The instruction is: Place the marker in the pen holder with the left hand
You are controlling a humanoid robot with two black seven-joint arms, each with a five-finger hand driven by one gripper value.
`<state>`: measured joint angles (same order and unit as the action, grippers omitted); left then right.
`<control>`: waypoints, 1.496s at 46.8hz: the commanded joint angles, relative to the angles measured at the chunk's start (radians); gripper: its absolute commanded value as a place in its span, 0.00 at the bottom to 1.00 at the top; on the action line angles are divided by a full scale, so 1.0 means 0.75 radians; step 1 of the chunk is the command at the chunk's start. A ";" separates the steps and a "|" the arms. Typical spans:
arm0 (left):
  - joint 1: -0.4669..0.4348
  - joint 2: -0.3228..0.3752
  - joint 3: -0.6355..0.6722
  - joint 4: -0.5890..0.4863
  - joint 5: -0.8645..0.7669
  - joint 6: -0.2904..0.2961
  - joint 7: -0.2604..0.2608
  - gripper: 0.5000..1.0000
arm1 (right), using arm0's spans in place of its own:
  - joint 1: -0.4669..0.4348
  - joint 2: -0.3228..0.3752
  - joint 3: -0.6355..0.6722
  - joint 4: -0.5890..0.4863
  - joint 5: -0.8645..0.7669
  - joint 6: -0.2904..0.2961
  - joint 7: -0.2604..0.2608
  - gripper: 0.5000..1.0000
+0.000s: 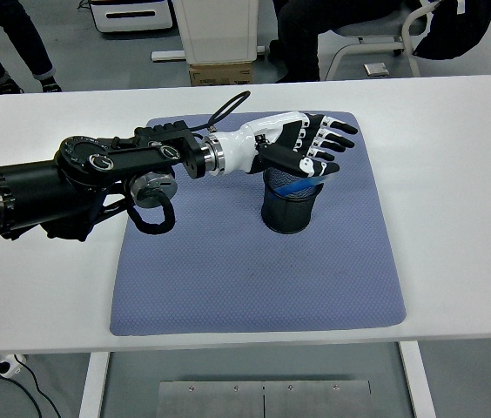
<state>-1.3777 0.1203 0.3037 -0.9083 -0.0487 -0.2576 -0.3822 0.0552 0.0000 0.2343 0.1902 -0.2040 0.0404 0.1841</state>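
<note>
The marker (296,186) — a smooth blue barrel, only partly visible — is over the mouth of the pen holder (288,207), just under the palm of the left hand (308,148). The pen holder is a round cup of black wire mesh, upright on a blue-grey mat (254,261) with a fine dimpled weave and rounded corners. The hand, black with white knuckle plates, hovers over the cup's rim with fingers spread and gripping nothing. No lettering can be read. The white bench (454,200) is smooth — wide bare room lies right of the mat, but only a narrow strip along its near edge.
</note>
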 commanded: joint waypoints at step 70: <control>0.696 0.468 -0.763 0.278 -0.062 0.194 -0.305 1.00 | 0.000 0.000 0.001 0.000 0.000 -0.001 0.000 1.00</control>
<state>-0.8835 0.4659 -0.2432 -0.6994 -0.0949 -0.1131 -0.6113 0.0554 0.0000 0.2345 0.1898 -0.2041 0.0410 0.1840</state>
